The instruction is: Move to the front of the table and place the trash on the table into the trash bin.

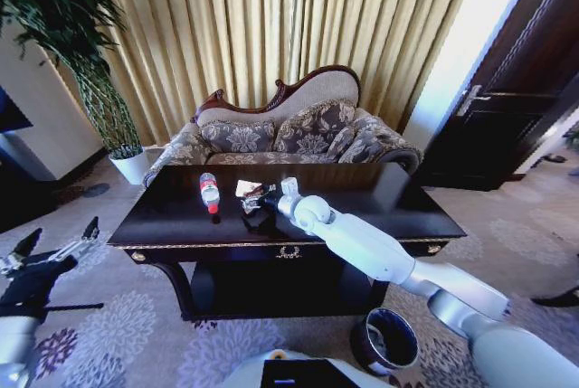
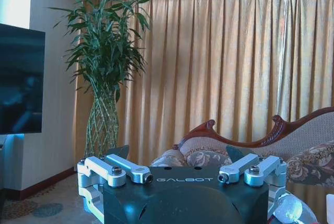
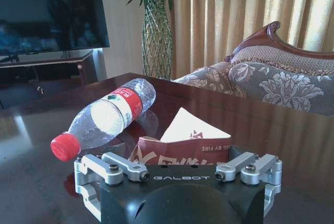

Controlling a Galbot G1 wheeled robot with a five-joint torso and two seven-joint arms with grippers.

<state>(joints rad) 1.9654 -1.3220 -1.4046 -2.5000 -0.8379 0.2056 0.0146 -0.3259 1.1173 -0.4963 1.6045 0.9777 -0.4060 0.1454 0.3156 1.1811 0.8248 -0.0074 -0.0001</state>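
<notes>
Reaching arm: right gripper (image 1: 262, 196) stretched over the worktop (image 1: 380, 203), at the brown-and-white wrapper (image 3: 180, 148)
Right fingers: spread apart
Left gripper (image 1: 54, 248): held higher than the worktop at the robot's left, off the worktop's left end, above the carpet (image 1: 127, 334); fingers spread apart
Bottle (image 1: 209, 192): one, clear with red cap and red label, lying on its side on the worktop, left of the wrapper, cap toward the robot
Wrapper: one, brown and white, just before the right gripper; printed letters show in the right wrist view, unreadable from the head
White paper scrap (image 3: 189, 126): one, lying against the wrapper on its far side, near the bottle
Trash bin (image 1: 385, 341): one, round and dark with a pale rim, on the carpet below the worktop's front right, under the right arm
Head view adds: bin, both arms, dark door (image 1: 516, 89) at right
Left wrist view adds: tall plant (image 2: 104, 62), dark screen (image 2: 21, 78), curtain (image 2: 224, 62), sofa back (image 2: 271, 135)
Right wrist view adds: bottle label close up, worktop gloss with reflections
Sofa cushions: patterned, behind the worktop
</notes>
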